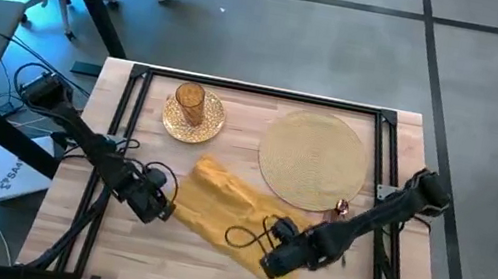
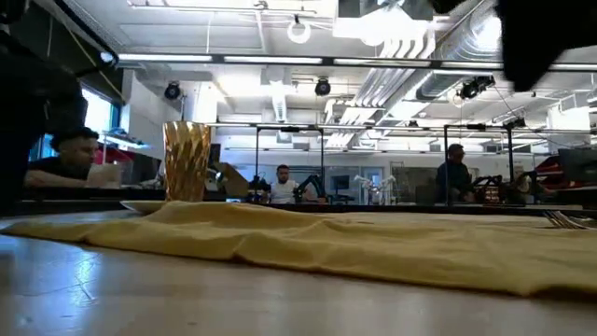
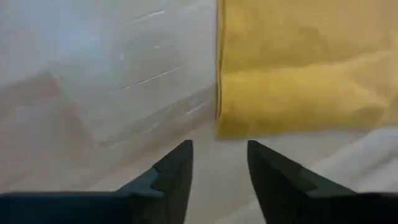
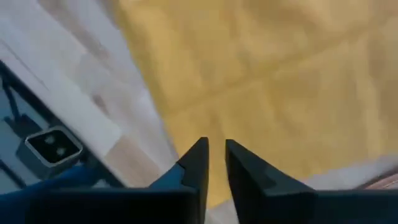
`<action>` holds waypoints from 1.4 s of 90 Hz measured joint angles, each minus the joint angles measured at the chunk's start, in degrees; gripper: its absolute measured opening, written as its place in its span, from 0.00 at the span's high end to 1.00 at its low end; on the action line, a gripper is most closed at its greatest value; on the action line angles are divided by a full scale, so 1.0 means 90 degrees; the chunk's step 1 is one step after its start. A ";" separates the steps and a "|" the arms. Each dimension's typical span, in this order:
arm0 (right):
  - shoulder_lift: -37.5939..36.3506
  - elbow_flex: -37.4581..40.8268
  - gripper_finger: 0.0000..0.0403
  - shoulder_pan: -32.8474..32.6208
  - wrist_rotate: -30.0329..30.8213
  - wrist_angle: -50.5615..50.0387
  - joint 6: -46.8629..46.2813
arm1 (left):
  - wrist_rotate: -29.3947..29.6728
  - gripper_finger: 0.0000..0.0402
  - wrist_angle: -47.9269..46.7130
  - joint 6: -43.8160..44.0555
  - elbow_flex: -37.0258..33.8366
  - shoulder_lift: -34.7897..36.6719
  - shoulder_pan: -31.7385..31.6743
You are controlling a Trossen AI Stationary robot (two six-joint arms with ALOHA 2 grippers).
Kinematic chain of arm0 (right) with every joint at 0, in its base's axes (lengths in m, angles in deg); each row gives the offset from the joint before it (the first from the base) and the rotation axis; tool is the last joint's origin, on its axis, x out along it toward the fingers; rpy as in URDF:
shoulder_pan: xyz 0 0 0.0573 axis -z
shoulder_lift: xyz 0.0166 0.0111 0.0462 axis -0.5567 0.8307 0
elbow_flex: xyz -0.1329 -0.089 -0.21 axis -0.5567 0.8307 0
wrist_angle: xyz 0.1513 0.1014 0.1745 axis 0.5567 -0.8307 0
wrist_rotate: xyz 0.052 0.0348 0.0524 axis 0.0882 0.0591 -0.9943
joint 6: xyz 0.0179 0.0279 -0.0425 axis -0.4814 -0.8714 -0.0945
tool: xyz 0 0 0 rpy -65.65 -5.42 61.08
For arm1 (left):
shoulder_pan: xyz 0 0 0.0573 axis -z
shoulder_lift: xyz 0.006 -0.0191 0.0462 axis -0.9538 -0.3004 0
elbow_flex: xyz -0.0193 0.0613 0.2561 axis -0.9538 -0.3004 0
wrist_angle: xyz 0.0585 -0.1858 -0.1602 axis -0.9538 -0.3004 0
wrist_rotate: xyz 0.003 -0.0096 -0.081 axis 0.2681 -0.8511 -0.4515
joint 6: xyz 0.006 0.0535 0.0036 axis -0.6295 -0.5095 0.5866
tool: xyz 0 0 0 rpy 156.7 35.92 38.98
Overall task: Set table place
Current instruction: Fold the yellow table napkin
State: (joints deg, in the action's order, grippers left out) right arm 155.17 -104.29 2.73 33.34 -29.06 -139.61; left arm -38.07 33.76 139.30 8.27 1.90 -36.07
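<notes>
The table (image 1: 209, 255) carries everything. At its far right lies the round placemat (image 1: 311, 160); the napkin (image 1: 232, 208) sprawls across the near middle. At far left sits the plate (image 1: 194, 118) (with the glass (image 1: 189, 102) standing on it). The left gripper (image 3: 217, 171), fingers spread, hovers just beside the napkin's left edge. The right gripper (image 4: 214, 163) hangs over the napkin's near right end, fingers nearly together, pinching nothing.

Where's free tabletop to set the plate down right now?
Bare wood lies near the front edge of the table, between the left gripper and right gripper, and the placemat is empty. Crowded: the napkin spans the middle; the glass stands on the plate.
</notes>
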 joint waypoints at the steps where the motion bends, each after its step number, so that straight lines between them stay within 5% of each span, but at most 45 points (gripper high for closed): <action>1: -0.0014 0.0000 0.84 0.0038 0.0003 -0.0023 0.0077 | 0.0015 0.61 0.0057 0.0058 -0.0031 0.0004 0.0000; 19: -0.0237 0.0002 0.73 0.0700 0.0010 -0.0140 0.1518 | 0.0226 0.57 0.0394 0.0482 -0.0239 -0.0221 0.0022; 40: -0.0238 0.0005 0.71 0.1245 -0.0065 -0.0136 0.2802 | 0.0513 0.63 0.0791 0.0211 -0.0159 -0.0765 0.0005; 71: -0.0277 -0.0002 0.71 0.1999 -0.0394 -0.0112 0.4516 | 0.0548 0.98 0.0544 -0.0107 0.0015 -0.0841 -0.0096; 83: -0.0277 -0.0002 0.71 0.2450 -0.0752 0.0344 0.5477 | 0.0832 0.99 -0.0151 -0.1135 0.0564 -0.0546 -0.0146; 107: 0.0329 -0.0010 0.71 0.3628 -0.1875 0.2279 0.6900 | 0.0353 1.00 0.0761 -0.4769 0.1627 -0.0674 -0.0321; 126: 0.1277 -0.0012 0.67 0.4061 -0.2977 0.4073 0.6835 | 0.0118 1.00 0.1037 -0.5121 0.1785 -0.1133 -0.0469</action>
State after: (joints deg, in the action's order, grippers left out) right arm 166.66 -104.40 39.28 6.54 7.60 -78.09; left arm -37.01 43.09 93.21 24.34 -8.29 -40.29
